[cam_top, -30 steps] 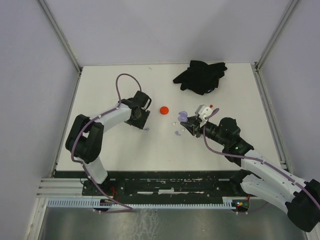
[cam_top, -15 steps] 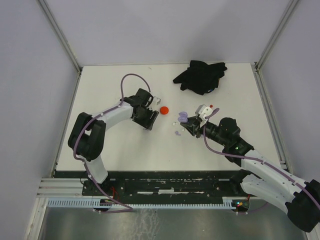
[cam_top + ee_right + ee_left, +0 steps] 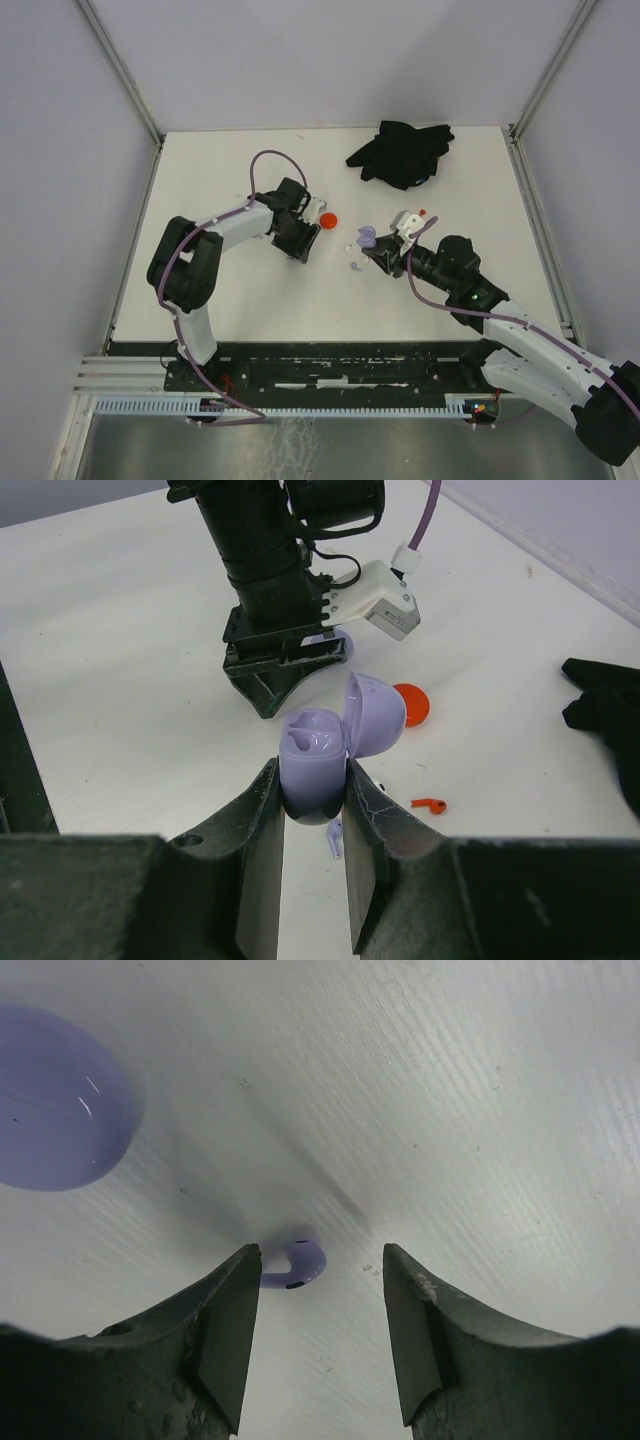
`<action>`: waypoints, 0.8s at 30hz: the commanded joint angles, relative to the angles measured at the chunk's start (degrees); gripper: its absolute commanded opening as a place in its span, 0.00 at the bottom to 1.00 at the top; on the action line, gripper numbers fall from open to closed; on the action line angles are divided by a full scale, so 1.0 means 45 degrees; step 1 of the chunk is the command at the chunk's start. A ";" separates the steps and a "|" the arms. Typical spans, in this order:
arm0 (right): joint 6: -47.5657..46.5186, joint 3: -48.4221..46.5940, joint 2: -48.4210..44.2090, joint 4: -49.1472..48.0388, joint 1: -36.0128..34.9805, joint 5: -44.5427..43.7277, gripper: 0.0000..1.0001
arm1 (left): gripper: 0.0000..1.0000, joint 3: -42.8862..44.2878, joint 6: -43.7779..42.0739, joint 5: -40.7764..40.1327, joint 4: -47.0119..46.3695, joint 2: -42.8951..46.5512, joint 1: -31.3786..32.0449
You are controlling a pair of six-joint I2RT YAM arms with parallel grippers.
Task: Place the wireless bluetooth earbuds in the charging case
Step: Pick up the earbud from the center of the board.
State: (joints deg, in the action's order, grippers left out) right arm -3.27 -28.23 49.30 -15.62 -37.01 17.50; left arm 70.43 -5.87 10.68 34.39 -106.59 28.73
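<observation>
The white tabletop has a crumpled black cloth by its far edge, toward the right corner. Near the middle, the right gripper squeezes an open lavender plastic charging case. The left gripper has its fingers spread apart. A round red disc sits just beside it. A tiny lavender stemmed earbud lies between those fingers. A second lavender earbud and a red earbud lie near the case.

Text on case: none readable.
Text on white box: none readable.
Text on red disc: none readable.
Marks on counter: none readable.
Brands, numbers, signs: none readable in any view.
</observation>
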 commanded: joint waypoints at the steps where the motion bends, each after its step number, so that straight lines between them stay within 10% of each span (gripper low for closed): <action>1: 0.0077 -0.0202 -0.0091 -0.0529 -0.0018 -0.0128 0.02 | 0.57 0.0100 0.0229 0.0121 0.0337 0.0159 0.0134; 24: 0.0239 -0.0302 0.0432 -0.1002 -0.0028 0.0023 0.02 | 0.50 0.0664 0.2718 -0.1706 0.0448 0.0137 0.0241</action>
State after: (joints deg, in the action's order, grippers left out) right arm -2.81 -28.23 51.40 -16.69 -37.01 17.54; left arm 70.83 1.54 4.49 38.11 -106.59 29.39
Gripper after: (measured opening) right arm 0.324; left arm 0.507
